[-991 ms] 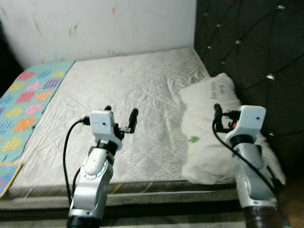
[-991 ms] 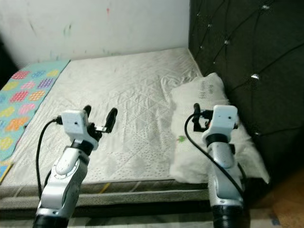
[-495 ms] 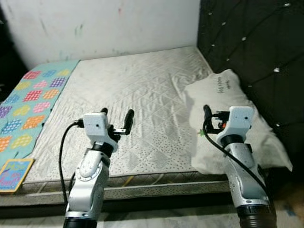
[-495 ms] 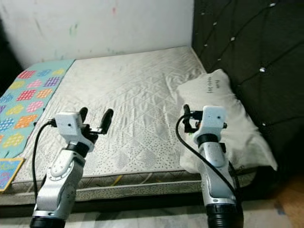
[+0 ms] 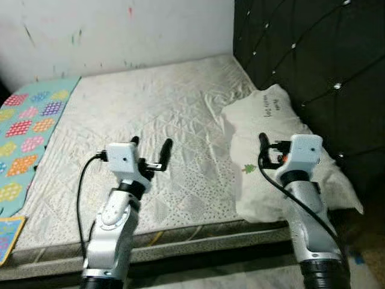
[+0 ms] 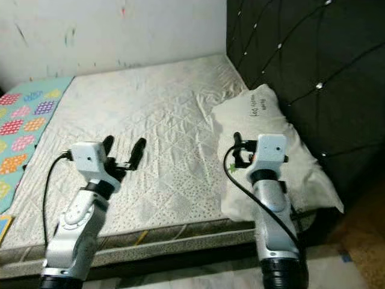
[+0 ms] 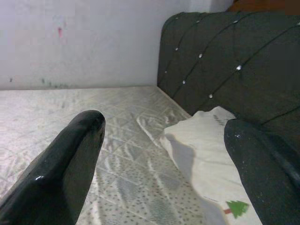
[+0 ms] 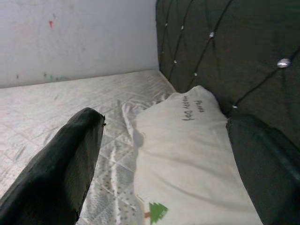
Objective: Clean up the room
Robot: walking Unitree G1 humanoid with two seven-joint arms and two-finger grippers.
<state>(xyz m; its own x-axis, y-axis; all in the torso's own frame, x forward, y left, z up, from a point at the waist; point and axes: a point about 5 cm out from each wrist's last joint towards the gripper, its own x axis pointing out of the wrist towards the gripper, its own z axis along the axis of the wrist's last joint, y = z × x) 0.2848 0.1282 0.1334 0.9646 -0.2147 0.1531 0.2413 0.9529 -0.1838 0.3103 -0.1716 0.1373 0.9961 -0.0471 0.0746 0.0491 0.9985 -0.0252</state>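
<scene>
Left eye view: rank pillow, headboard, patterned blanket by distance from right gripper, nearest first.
From the right gripper:
1. Pillow, lying right under and around it, on the bed's right side.
2. Headboard, dark and tufted, behind the pillow on the right.
3. Patterned blanket, along the bed's far left edge.

Mattress (image 5: 150, 120): lying beneath and ahead of both grippers, reaching back to the wall (image 5: 108, 30).
Pillow (image 5: 271, 138): resting on the mattress, directly under and ahead of the right gripper (image 5: 272, 146), well right of the left gripper (image 5: 150, 150).
Headboard (image 5: 307, 60): standing right of the right gripper, behind the pillow.
Blanket (image 5: 27, 126): lying far left of the left gripper, along the mattress edge.
</scene>
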